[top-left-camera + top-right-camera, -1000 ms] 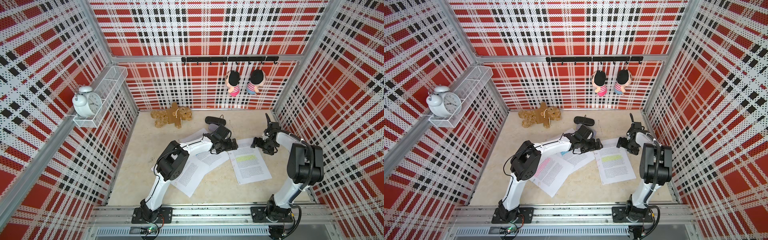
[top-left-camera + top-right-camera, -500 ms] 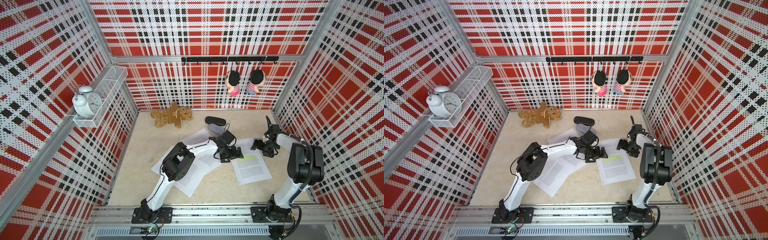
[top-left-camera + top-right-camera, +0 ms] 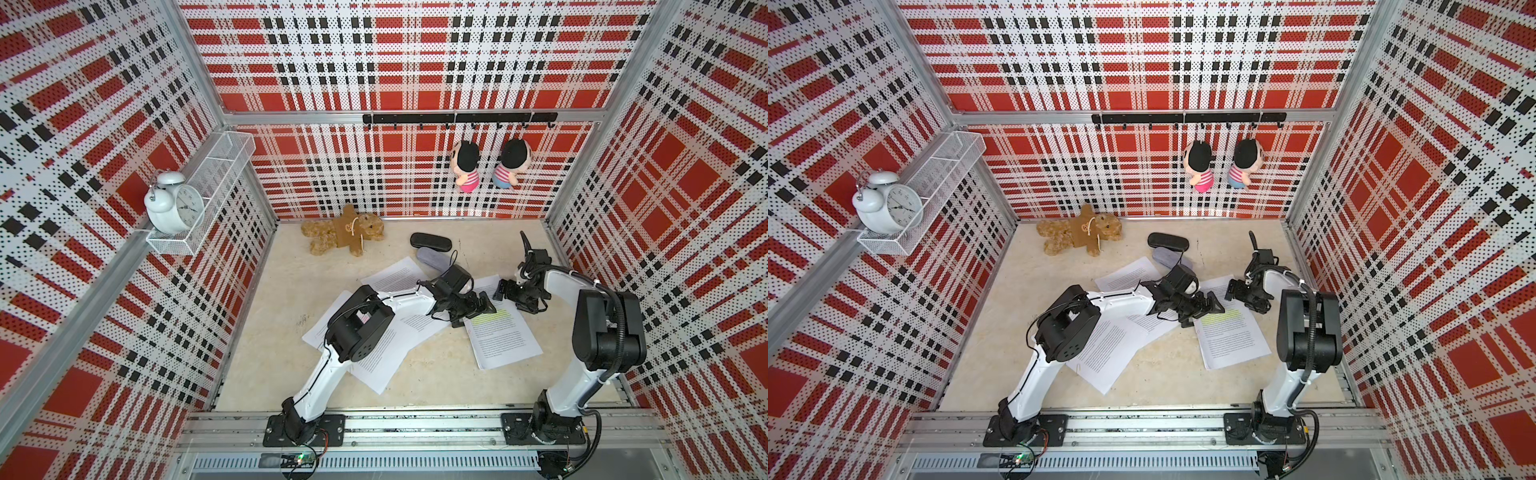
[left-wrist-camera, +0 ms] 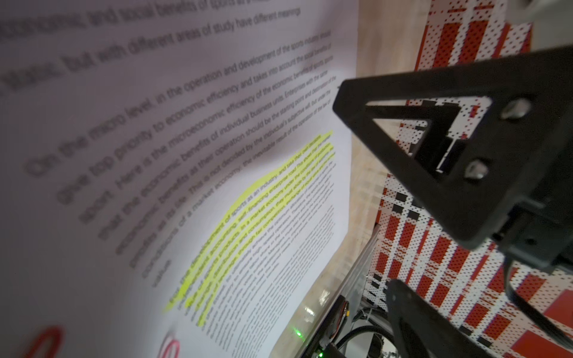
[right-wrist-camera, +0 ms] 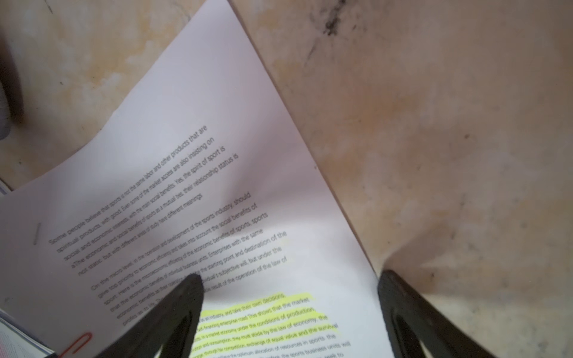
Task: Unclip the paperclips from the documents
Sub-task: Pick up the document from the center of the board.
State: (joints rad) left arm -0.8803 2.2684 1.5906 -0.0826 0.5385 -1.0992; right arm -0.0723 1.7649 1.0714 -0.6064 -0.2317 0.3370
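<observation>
On the beige marbled tabletop [image 3: 436, 374] the left gripper [image 3: 473, 313] has swung from the dark oblong cases [image 3: 430, 241] to the white text document with a yellow highlighted band [image 3: 503, 336], jaws spread. The right gripper [image 3: 503, 293] hovers over that page's top, jaws spread; a red wire paperclip [image 5: 77, 342] sits on its edge.

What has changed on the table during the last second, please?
The left end effector moved from beside the grey case to the edge of the yellow-marked document, open and holding nothing. The right end effector, also open, and the documents stayed about where they were.
</observation>
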